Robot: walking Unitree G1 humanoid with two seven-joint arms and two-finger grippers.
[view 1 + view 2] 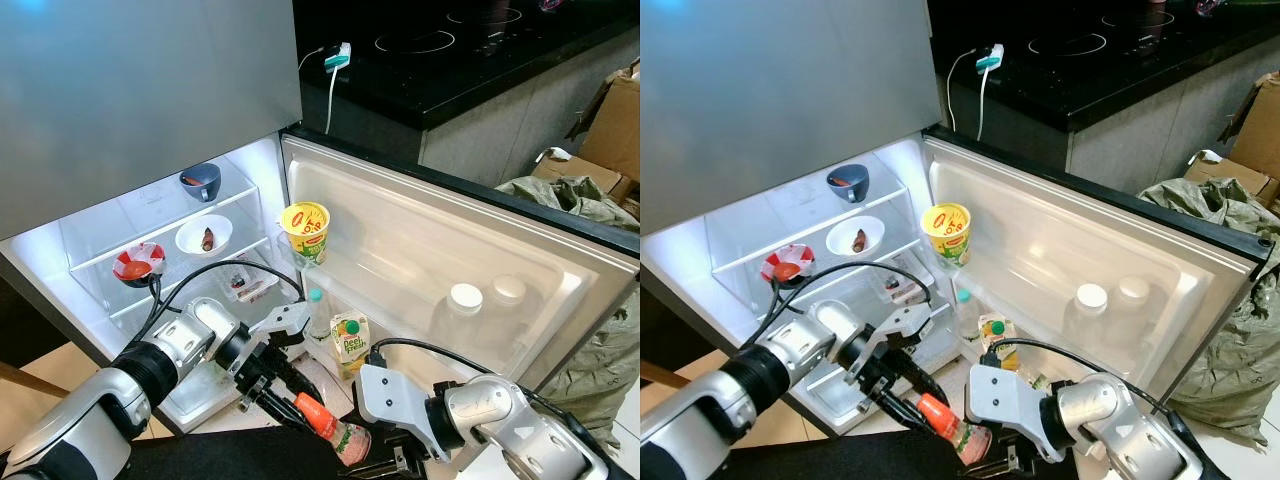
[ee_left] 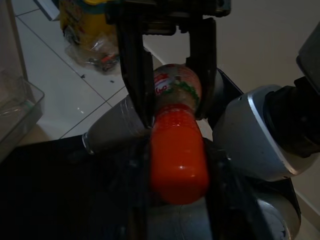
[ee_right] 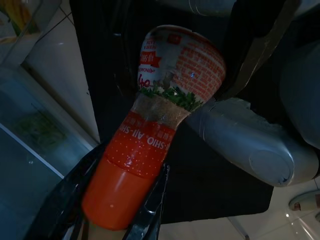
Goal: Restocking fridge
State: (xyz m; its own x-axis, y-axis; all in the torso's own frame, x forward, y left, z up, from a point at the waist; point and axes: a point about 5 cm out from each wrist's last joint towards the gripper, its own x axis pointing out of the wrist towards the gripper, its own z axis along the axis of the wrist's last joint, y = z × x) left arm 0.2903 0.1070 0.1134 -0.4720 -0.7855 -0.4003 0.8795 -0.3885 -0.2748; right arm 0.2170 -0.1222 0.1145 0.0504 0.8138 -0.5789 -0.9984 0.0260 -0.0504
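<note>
A dressing bottle with an orange cap and a red-and-white label is held low in front of the open fridge. My left gripper is shut on its cap, and the left wrist view shows the black fingers pinching the bottle. My right gripper sits at the bottle's wide base. In the dark right wrist view its fingers flank the bottle with a gap, so it is open.
The fridge door swings open to the right, holding a yellow noodle cup, a clear bottle, a juice carton and white-capped jars. Bowls stand on the shelves. A green sack lies on the right.
</note>
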